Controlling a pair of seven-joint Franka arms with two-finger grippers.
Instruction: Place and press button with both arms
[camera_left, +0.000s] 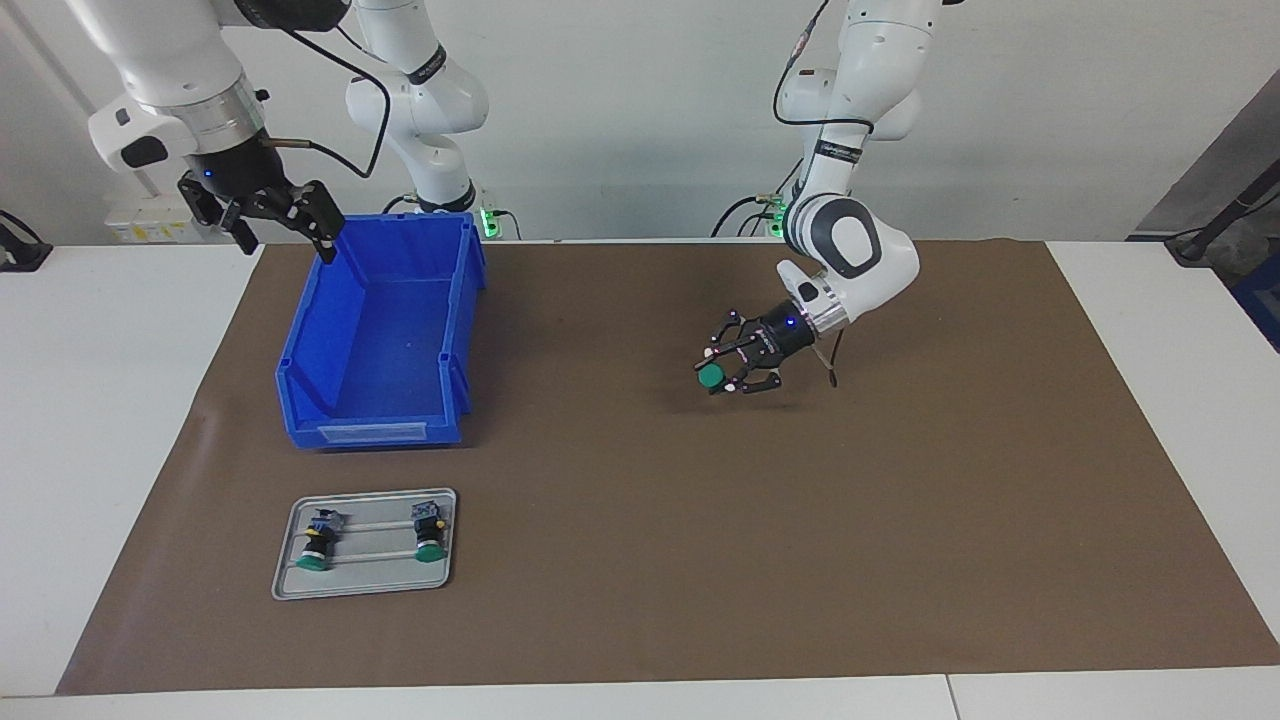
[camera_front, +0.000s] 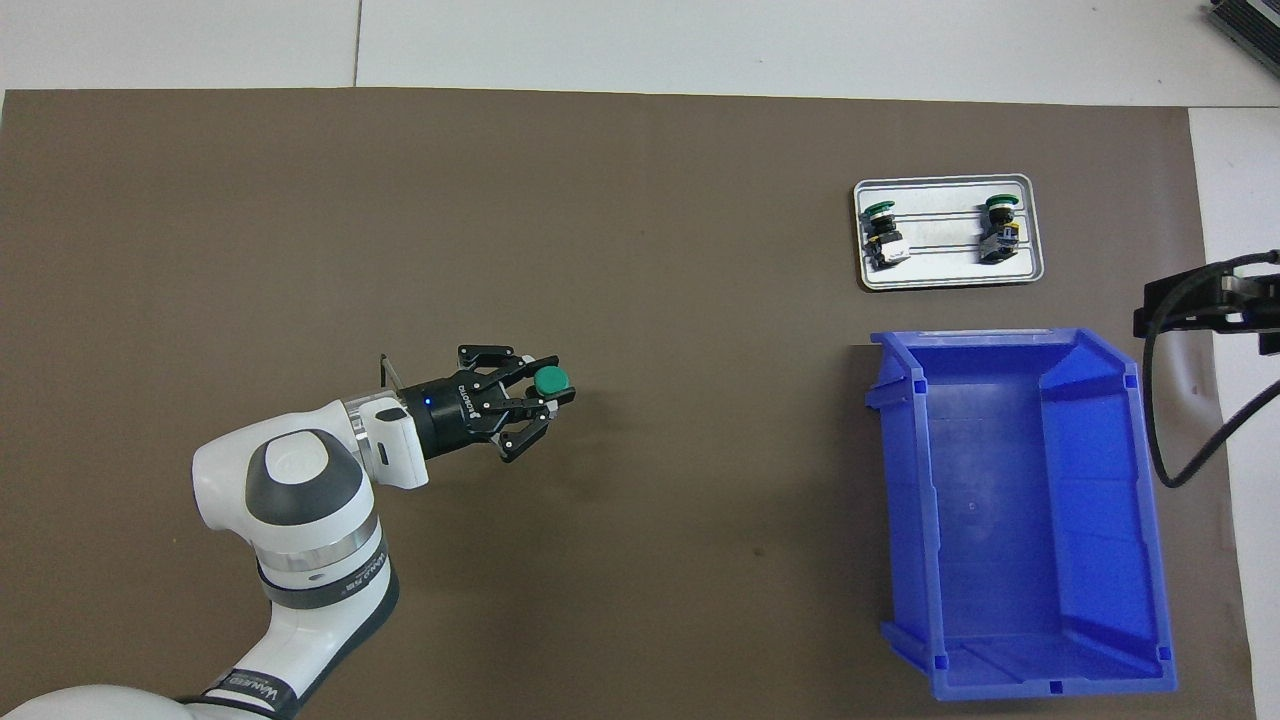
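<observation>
We see the left gripper (camera_left: 722, 376) clenched on the button (camera_left: 711, 376), its green cap showing between the fingertips, low over the brown mat (camera_left: 640, 560) just right of centre in the facing view. In the overhead view the same gripper (camera_front: 545, 393) sits left of centre, the button (camera_front: 550, 380) pointing toward the middle of the mat (camera_front: 640, 250). Around it the mat lies bare on every side, with wide room toward the frame's lower edge in the facing view.

The right gripper (camera_left: 285, 225) hangs with fingers spread and nothing between them, at the upper left of the facing view, over the rim of the blue bin (camera_left: 380, 330); in the overhead view only a part of it shows at the right edge.

The bin (camera_front: 1020, 520) stands at the lower right of the overhead view. Just above it there lies a small grey metal tray (camera_front: 948, 281) with two more green-capped buttons, one (camera_front: 882, 232) and another (camera_front: 1000, 228), lying apart on it. A narrow strip of mat separates tray and bin.

White tabletop (camera_left: 110, 420) borders the mat on both sides. We read lettering on the left arm's wrist band in the overhead view, too small to make out.
</observation>
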